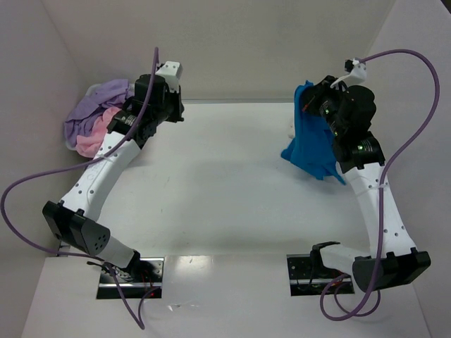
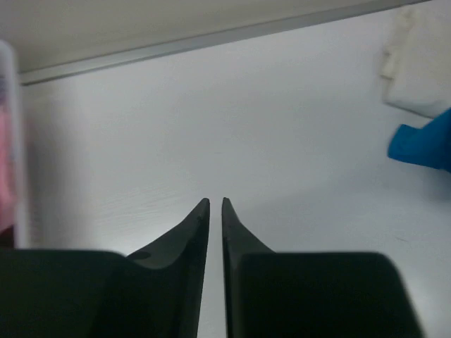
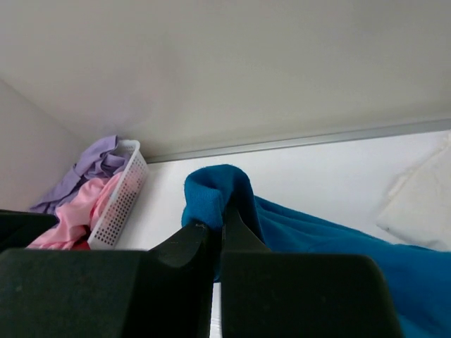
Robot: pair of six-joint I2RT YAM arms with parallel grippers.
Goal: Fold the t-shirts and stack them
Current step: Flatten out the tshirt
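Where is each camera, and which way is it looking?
Top external: above, behind the arms, looking down on the white table; both arms show.
Left wrist: on the left arm, facing across the table to the back wall; left gripper shows.
Right wrist: on the right arm, facing the white plastic basket; right gripper pinches the bright blue t-shirt.
Shared: all three show the blue t-shirt.

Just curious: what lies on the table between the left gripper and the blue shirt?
Only bare table between left gripper and blue t-shirt, shown in the top view.
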